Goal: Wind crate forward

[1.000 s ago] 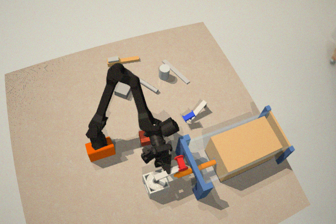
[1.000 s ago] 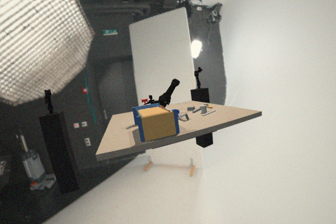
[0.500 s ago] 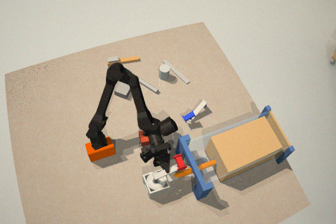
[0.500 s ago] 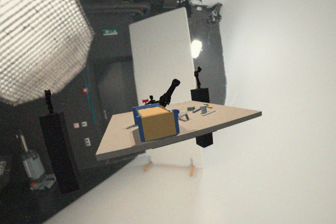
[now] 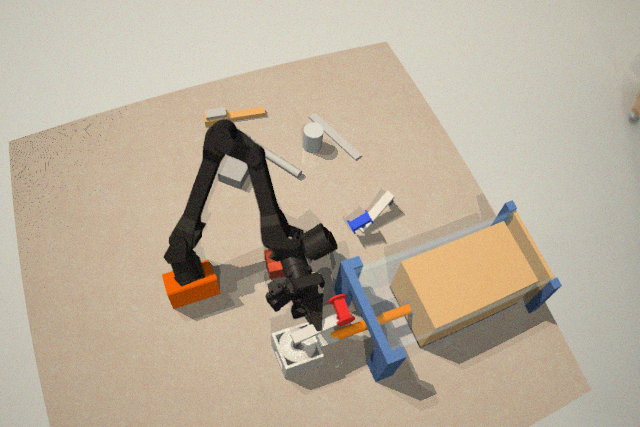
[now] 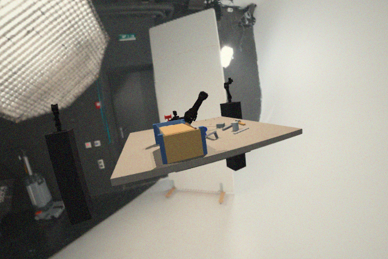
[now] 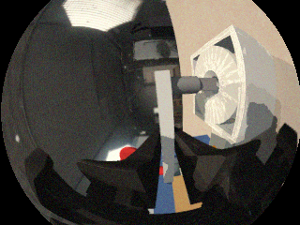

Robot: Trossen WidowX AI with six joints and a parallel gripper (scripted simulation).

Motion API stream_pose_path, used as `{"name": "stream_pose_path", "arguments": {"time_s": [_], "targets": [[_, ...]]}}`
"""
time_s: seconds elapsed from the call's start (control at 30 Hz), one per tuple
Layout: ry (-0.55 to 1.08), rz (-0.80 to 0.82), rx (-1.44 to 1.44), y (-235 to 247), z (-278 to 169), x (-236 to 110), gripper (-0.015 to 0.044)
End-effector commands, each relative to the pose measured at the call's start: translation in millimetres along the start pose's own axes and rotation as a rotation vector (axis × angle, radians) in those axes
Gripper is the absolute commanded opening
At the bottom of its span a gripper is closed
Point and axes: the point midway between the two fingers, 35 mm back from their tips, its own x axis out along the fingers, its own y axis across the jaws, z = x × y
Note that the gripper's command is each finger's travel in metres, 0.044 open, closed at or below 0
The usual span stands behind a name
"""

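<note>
The tan crate [image 5: 465, 277] [image 6: 181, 144] sits flat inside the clear-panelled cubby, its front a little way behind the blue frame [image 5: 356, 298] [image 6: 158, 143] at the mouth. An orange strap [image 5: 361, 325] runs from the crate through the frame toward the white winch [image 5: 297, 352] [image 7: 228, 88]. My gripper [image 5: 315, 317] [image 7: 165, 130] is shut on the grey arm of the winch handle [image 7: 164, 109] [image 5: 305, 331]. The handle's key [image 7: 193, 82] points into the round hole on the winch's top. The handle's red knob [image 5: 340, 308] sticks out beside the frame.
An orange block [image 5: 191, 288] holds the arm's base, and a red block [image 5: 272, 266] lies behind the wrist. A blue-and-white tool [image 5: 371, 215], a grey cylinder [image 5: 312, 137], two grey bars [image 5: 336, 136] [image 5: 283, 162], a grey block [image 5: 232, 171] and an orange-grey tool [image 5: 235, 113] lie farther back.
</note>
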Motion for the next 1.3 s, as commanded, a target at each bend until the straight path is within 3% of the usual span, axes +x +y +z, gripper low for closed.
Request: {"name": "stream_pose_path", "arguments": {"time_s": [0.0,1.03,1.27], "targets": [[-0.002,0.007,0.001,-0.7,1.5,0.3,0.0000],[0.004,0.000,-0.002,-6.2,1.4,2.0,0.0000],[0.005,-0.001,-0.003,-5.0,0.6,1.6,0.0184]]}}
